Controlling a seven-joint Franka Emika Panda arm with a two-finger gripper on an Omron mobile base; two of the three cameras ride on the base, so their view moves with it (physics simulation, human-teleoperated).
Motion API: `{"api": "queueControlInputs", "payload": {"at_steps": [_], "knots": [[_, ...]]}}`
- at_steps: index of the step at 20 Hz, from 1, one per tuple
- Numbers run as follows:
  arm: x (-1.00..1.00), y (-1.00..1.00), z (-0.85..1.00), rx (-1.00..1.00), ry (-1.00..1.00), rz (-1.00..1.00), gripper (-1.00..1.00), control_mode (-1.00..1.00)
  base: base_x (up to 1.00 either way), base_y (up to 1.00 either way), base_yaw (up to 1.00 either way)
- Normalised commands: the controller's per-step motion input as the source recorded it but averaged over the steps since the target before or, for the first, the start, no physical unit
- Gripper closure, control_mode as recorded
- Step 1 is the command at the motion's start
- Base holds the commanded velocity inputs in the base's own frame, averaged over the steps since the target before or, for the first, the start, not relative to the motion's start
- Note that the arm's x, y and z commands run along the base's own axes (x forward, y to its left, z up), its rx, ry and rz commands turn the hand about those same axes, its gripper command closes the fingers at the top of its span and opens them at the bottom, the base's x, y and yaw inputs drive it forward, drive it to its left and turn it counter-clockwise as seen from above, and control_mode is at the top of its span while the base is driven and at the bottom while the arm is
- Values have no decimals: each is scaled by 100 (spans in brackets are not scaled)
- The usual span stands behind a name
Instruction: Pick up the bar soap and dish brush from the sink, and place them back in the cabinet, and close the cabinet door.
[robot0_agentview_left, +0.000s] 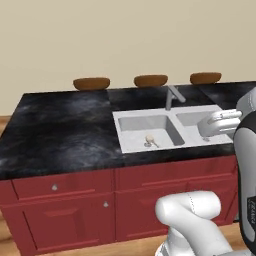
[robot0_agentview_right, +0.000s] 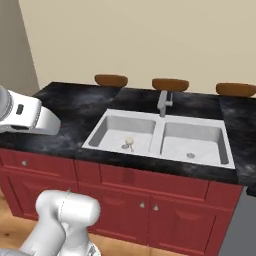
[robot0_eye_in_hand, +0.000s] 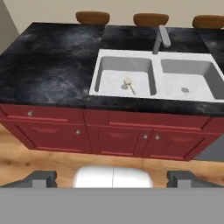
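The light grey double-basin sink (robot0_agentview_left: 131, 148) (robot0_agentview_right: 155, 136) (robot0_eye_in_hand: 155, 75) is set in a black marbled island counter, with a grey faucet (robot0_agentview_left: 171, 96) (robot0_agentview_right: 163, 102) (robot0_eye_in_hand: 161, 38) behind its divider. The beige dish brush (robot0_agentview_left: 150, 140) (robot0_agentview_right: 129, 143) (robot0_eye_in_hand: 128, 83) lies on the floor of the left basin, its handle pointing toward the front. My gripper (robot0_eye_in_hand: 113, 178) is open and empty. In the hand view it hangs well back from the island, over the floor, with its fingertips (robot0_eye_in_hand: 42, 177) far apart. The bar soap, the wall cabinet and its door are out of view.
Red drawers (robot0_agentview_left: 55, 187) and low doors with small knobs (robot0_eye_in_hand: 78, 131) run under the counter. Three brown stool seats (robot0_agentview_left: 91, 83) (robot0_agentview_right: 170, 84) stand along the far side. Wooden floor (robot0_eye_in_hand: 39, 162) lies in front of the island. The right basin (robot0_agentview_right: 192, 142) holds just its drain.
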Motion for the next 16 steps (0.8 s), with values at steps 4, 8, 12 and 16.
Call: {"api": "queueControlInputs", "payload": {"at_steps": [4, 8, 12, 16], "knots": [[0, 0, 0, 0, 0, 0, -100, 100, 35, -36, -19], [0, 0, 0, 0, 0, 0, -100, 100, 36, -22, -17], [0, 0, 0, 0, 0, 0, -100, 100, 39, -19, -16], [0, 0, 0, 0, 0, 0, -100, 100, 42, -16, -9]]}}
